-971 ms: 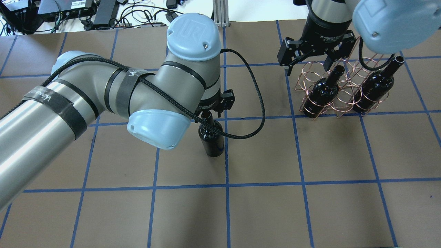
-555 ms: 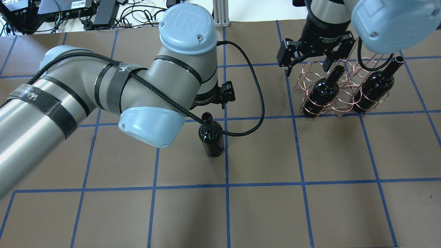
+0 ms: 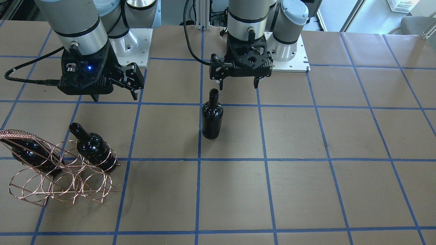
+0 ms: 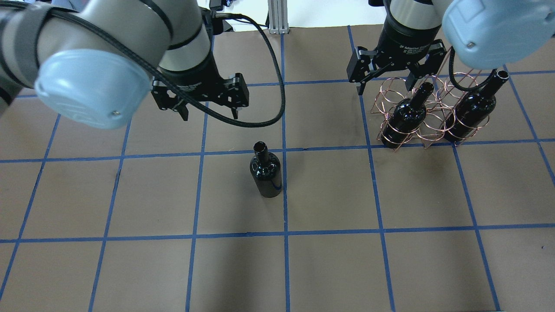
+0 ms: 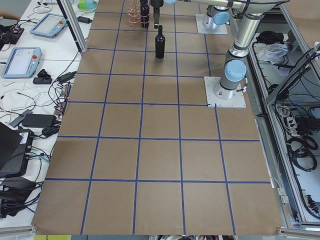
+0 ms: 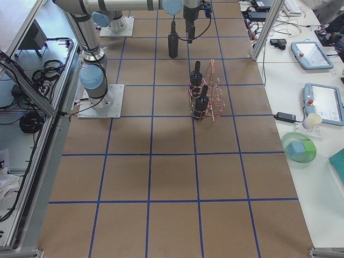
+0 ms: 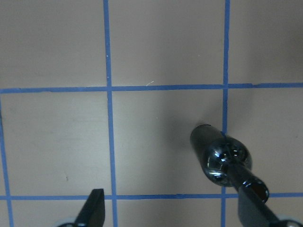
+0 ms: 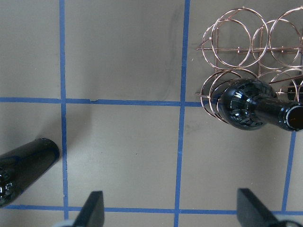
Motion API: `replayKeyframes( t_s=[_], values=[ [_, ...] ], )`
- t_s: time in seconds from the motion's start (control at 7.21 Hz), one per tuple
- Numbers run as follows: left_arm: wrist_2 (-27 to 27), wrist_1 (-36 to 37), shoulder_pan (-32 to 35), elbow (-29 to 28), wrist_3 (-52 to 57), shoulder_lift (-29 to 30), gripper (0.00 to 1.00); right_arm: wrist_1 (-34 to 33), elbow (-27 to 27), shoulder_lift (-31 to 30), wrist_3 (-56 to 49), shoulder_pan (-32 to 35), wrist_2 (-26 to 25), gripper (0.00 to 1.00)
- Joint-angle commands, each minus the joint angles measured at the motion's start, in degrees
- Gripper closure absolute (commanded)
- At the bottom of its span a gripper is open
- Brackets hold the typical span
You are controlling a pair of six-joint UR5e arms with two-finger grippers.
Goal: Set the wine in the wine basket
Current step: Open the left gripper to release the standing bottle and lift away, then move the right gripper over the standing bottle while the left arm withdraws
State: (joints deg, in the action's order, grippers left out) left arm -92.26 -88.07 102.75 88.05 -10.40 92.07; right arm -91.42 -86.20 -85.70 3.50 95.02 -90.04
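Note:
One wine bottle (image 4: pixel 265 171) stands upright and alone near the table's middle, glossy black with an open mouth; it also shows in the front view (image 3: pixel 212 115) and the left wrist view (image 7: pixel 222 158). My left gripper (image 4: pixel 211 116) is open and empty, raised behind and to the left of that bottle. The copper wire wine basket (image 4: pixel 427 108) stands at the right, holding two alike bottles, one (image 4: pixel 405 115) and another (image 4: pixel 472 106), both tilted with necks up. My right gripper (image 4: pixel 385 89) is open and empty, raised high behind and to the left of the basket.
Cables and electronics (image 4: pixel 86 13) lie past the table's far edge beside an aluminium post (image 4: pixel 277 15). The arms' base plates (image 3: pixel 289 64) sit at the robot's side. Side benches hold tablets (image 6: pixel 309 54). Blue tape lines grid the brown table.
My left gripper, earlier around the standing bottle's neck, has pulled off it and moved back and to the left. The bottle stays upright in place. The right gripper has barely moved.

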Motion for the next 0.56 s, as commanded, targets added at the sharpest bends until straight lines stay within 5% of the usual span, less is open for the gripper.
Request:
replayKeyframes(
  t_s=[0.0, 0.42],
  values=[
    [-0.8, -2.4, -6.7, -0.8, 9.3, -2.1, 0.00, -0.7, 0.1, 0.4, 5.6, 5.8, -0.8, 0.00],
    [-0.6, -2.4, -8.8, -0.9, 11.3, -3.2, 0.00, -3.3, 0.3, 3.0, 18.8, 16.7, -0.8, 0.00]
  ],
)
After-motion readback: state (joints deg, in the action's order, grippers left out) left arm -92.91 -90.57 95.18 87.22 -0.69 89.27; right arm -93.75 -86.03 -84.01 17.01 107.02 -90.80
